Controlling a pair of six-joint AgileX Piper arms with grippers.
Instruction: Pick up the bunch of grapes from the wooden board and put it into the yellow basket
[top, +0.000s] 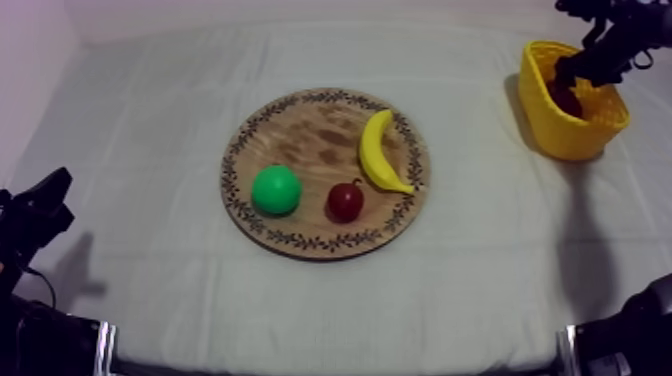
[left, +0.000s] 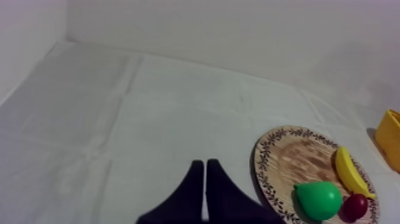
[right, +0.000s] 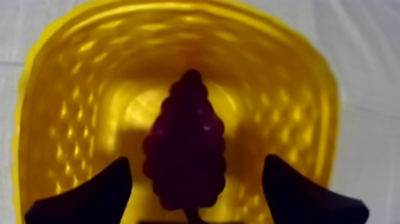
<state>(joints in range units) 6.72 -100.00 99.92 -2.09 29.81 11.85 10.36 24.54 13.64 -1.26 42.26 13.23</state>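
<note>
The dark purple bunch of grapes (right: 186, 149) lies inside the yellow basket (right: 77, 89), stem toward the wrist. My right gripper (right: 193, 162) hangs over it, open, with a gap between each finger and the grapes. In the top view the right gripper (top: 572, 80) reaches down into the basket (top: 560, 135) at the far right, where the grapes (top: 566, 99) show as a dark patch. The round wooden board (top: 310, 140) sits mid-table. My left gripper (left: 205, 173) is shut as a narrow wedge above bare cloth, low at the left (top: 45, 200).
On the board lie a banana (top: 375, 150), a green pear (top: 276, 189) and a small red fruit (top: 346, 200). From the left wrist the board (left: 291, 161), pear (left: 318, 199), banana (left: 348, 173) and basket corner (left: 390, 137) lie beyond my left gripper.
</note>
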